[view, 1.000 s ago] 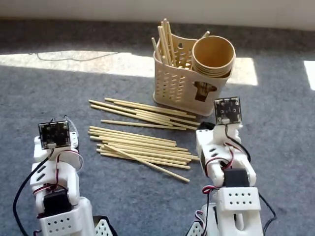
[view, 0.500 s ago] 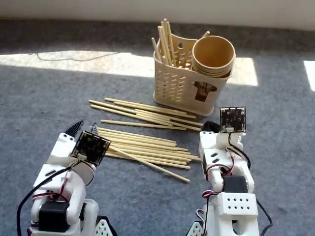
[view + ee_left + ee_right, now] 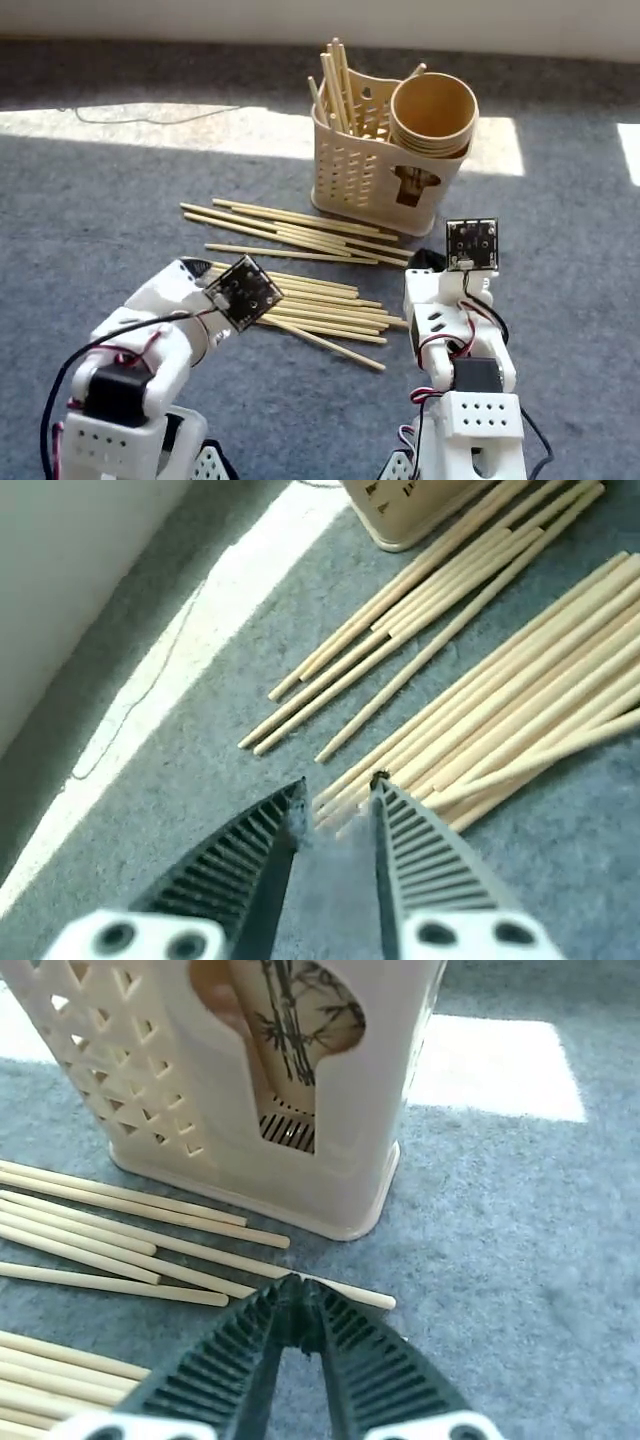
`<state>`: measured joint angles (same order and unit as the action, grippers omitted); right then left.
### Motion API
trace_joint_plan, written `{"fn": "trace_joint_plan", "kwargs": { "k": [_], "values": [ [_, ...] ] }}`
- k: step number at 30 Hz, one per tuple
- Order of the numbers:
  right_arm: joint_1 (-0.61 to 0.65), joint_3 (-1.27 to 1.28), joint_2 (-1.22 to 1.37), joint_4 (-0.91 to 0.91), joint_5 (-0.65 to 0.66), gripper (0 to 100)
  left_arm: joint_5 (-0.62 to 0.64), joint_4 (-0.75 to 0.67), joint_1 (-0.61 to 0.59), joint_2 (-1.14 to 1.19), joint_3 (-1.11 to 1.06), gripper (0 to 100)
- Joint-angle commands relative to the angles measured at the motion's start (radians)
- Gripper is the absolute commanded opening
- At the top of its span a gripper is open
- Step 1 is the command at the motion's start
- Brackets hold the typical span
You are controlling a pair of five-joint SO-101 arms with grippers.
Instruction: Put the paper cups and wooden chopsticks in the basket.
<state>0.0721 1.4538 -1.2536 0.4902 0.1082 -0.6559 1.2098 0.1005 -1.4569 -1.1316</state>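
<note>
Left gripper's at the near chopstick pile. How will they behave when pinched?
Likely stiff and light: the chopsticks lie straight and thin. They may roll or slip aside, being slim, though the carpet should damp that. Left gripper sits open at their tips, so they could pivot.

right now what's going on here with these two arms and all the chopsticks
Two arms are sorting things into the basket. It already holds the stacked paper cups and some upright chopsticks, but many loose chopsticks lie on the grey carpet in front of it. The left gripper is open, its tips at the ends of the nearer pile, holding nothing. The right gripper is shut and empty, low near the basket's base.
</note>
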Motion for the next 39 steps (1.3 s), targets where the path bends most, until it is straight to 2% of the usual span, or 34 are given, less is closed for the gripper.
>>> {"fn": "trace_joint_plan", "kwargs": {
  "k": [1, 5, 16, 21, 27, 39],
  "values": [
    [-0.015, -0.012, -0.025, -0.027, -0.017, 0.9, -0.052, 0.005, 0.045, 0.226, 0.11, 18],
    [-0.068, -0.012, -0.025, -0.027, -0.074, 1.0, -0.086, 0.003, 0.064, 0.326, 0.154, 18],
    [-0.137, -0.012, -0.024, -0.028, -0.081, 1.0, -0.218, -0.009, 0.15, 0.564, 0.171, 18],
    [-0.174, -0.012, -0.024, -0.028, -0.106, 1.0, -0.229, -0.012, 0.153, 0.694, 0.245, 18],
    [-0.174, -0.013, -0.024, -0.028, -0.106, 1.0, -0.23, -0.014, 0.239, 0.854, 0.291, 18],
    [-0.174, -0.013, -0.024, -0.028, -0.106, 1.0, -0.226, -0.233, 0.277, 1.135, 0.289, 16]
  ]
}}
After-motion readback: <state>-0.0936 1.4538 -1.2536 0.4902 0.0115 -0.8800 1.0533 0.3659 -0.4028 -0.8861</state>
